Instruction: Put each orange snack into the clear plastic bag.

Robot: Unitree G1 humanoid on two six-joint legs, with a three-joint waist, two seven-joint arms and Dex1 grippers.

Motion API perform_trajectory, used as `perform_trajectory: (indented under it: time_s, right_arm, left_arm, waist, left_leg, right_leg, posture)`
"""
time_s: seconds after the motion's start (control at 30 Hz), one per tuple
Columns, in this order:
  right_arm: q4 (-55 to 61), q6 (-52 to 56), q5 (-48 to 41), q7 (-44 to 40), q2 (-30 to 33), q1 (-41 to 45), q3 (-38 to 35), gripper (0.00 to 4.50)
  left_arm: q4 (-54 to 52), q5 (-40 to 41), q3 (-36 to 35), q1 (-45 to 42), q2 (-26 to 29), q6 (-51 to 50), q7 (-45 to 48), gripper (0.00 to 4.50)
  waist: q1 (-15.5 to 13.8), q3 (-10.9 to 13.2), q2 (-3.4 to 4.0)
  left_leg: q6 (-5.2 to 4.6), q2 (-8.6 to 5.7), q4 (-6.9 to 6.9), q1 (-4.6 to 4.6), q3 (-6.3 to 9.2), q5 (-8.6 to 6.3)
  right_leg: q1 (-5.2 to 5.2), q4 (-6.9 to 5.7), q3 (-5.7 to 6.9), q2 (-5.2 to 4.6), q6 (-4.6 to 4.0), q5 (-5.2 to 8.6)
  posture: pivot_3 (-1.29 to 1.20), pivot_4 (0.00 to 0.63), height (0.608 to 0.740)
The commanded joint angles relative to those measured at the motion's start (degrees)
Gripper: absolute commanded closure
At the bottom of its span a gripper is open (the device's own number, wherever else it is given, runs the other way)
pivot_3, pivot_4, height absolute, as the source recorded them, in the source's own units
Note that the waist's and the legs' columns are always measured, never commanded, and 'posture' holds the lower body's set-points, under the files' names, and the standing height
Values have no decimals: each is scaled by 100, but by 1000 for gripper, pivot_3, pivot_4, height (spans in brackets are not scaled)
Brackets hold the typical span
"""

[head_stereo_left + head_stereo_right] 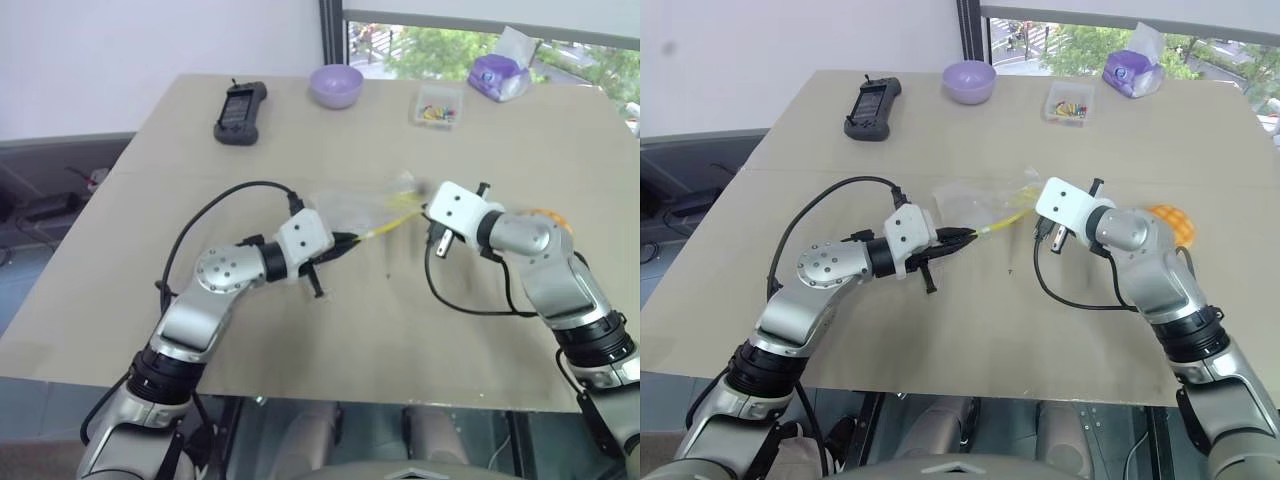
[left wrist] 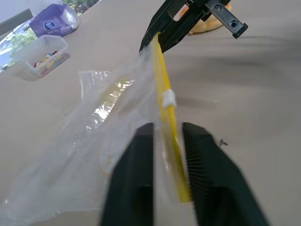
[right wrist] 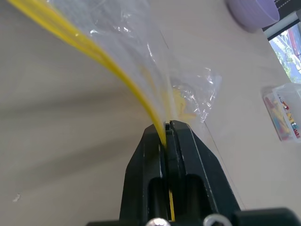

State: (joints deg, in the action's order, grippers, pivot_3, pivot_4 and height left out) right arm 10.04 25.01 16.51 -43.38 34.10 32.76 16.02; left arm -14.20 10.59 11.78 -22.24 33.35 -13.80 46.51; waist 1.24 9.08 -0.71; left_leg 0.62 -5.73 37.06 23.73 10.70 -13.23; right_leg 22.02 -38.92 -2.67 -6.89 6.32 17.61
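Observation:
The clear plastic bag [image 1: 980, 205] hangs stretched above the middle of the table between my two grippers, its yellow zip strip [image 2: 165, 101] pulled taut. My left gripper [image 1: 965, 237] is closing on the near end of the strip, one black finger [image 2: 136, 165] on each side of it. At the far end my right gripper [image 3: 168, 129] is shut on the same strip. An orange snack [image 1: 1170, 222] with a criss-cross top lies on the table behind my right forearm, partly hidden by it.
At the back of the table [image 1: 300, 330] stand a purple bowl [image 1: 336, 85], a black handheld controller [image 1: 240, 112], a small clear box of coloured bits [image 1: 438, 105] and a purple tissue pack [image 1: 497, 75]. Black cables loop beside both wrists.

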Motion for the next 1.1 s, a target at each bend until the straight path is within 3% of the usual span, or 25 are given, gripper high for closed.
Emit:
perform_trajectory:
  time_s: [0.03,0.4,0.5,0.67,0.73,1.1]
  right_arm:
    - [277,38,-35,15,-11,60,-97,4500]
    - [386,44,-111,-29,16,10,-119,4500]
    - [429,-25,-153,-24,60,7,-152,3613]
    - [542,-16,-295,-63,115,-22,-252,933]
    - [574,-29,-338,-66,158,-39,-309,79]
    - [1232,0,-1167,-700,675,-312,-788,33]
  left_arm:
    - [-20,-22,-143,0,-20,175,10,4486]
    - [167,-304,-204,-31,-66,305,-225,4486]
    - [251,-326,-276,-42,-113,422,-316,4500]
    - [400,-298,-368,-45,-204,615,-347,4500]
    - [436,-267,-397,-33,-242,702,-325,4500]
    - [798,102,-602,217,-610,1422,-142,4500]
  waist:
    - [0,0,0]
    - [3,0,0]
    - [2,0,0]
    - [6,0,0]
    - [6,0,0]
    - [9,0,0]
  left_leg:
    - [0,0,0,0,0,0]
    - [0,0,0,0,0,0]
    - [0,0,1,0,1,0]
    - [0,0,1,1,1,0]
    - [0,0,1,1,1,0]
    - [0,0,2,1,2,0]
  right_leg:
    - [0,0,0,0,0,0]
    - [0,-1,0,0,0,0]
    - [0,-1,0,0,0,0]
    - [0,-1,1,0,0,0]
    - [0,-1,1,-1,0,0]
    - [0,-2,2,-2,0,0]
  posture:
    - [0,150,740]
    - [0,150,740]
    - [0,150,740]
    - [0,150,740]
    - [0,150,740]
    - [0,150,740]
